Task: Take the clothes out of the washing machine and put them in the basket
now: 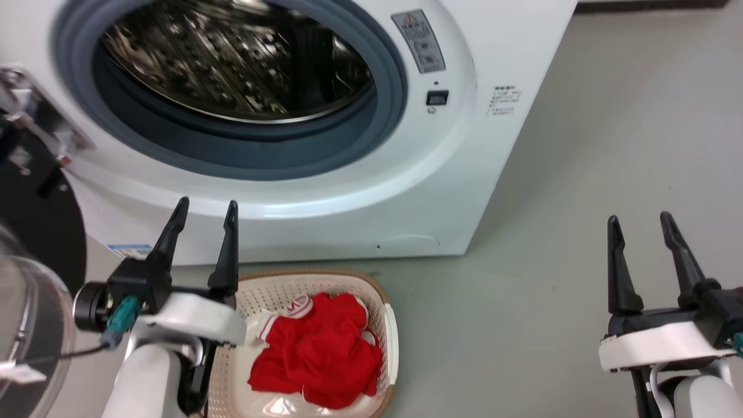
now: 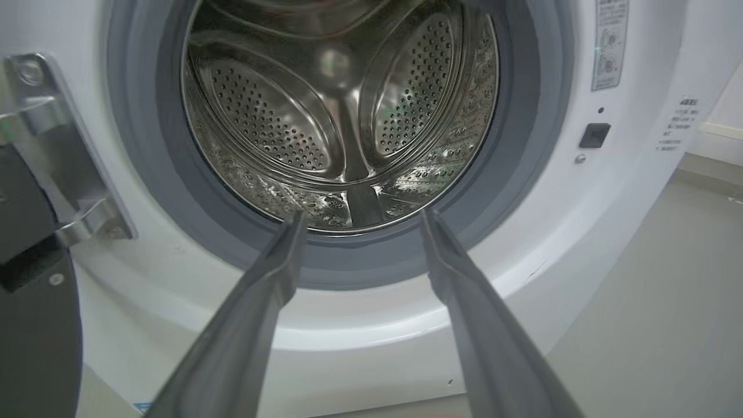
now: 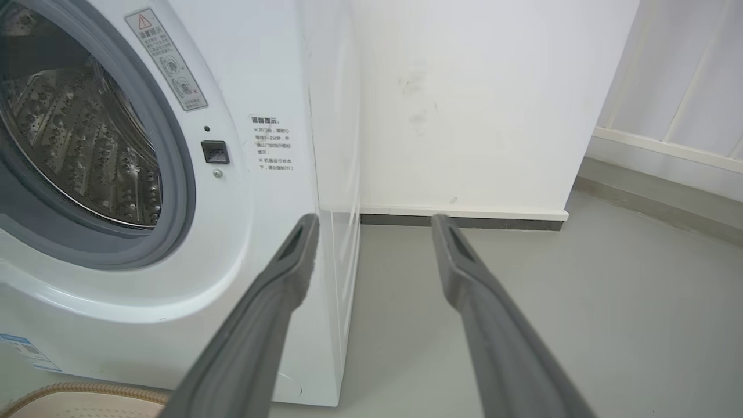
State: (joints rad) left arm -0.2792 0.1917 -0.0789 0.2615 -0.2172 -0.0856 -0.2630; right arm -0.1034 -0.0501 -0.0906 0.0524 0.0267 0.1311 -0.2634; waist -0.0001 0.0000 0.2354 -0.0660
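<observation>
The red clothes [image 1: 318, 354] lie heaped in the cream basket [image 1: 390, 337] on the floor in front of the white washing machine [image 1: 441, 191]; white-striped trim shows at the heap's upper left. Its steel drum [image 2: 342, 116] shows bare metal and no fabric. My left gripper [image 1: 208, 209] hangs open and empty just left of the basket, fingers pointing at the porthole [image 2: 360, 216]. My right gripper [image 1: 638, 219] is open and empty over the floor to the right of the washer [image 3: 374, 217]. A corner of the basket [image 3: 75, 400] shows in the right wrist view.
The washer's black-framed glass door [image 1: 29, 278] hangs open at the far left, close to my left arm, with its metal hinge [image 2: 64, 162] beside the porthole. Grey floor [image 1: 580, 174] stretches to the right of the washer. A white wall [image 3: 464, 104] stands behind.
</observation>
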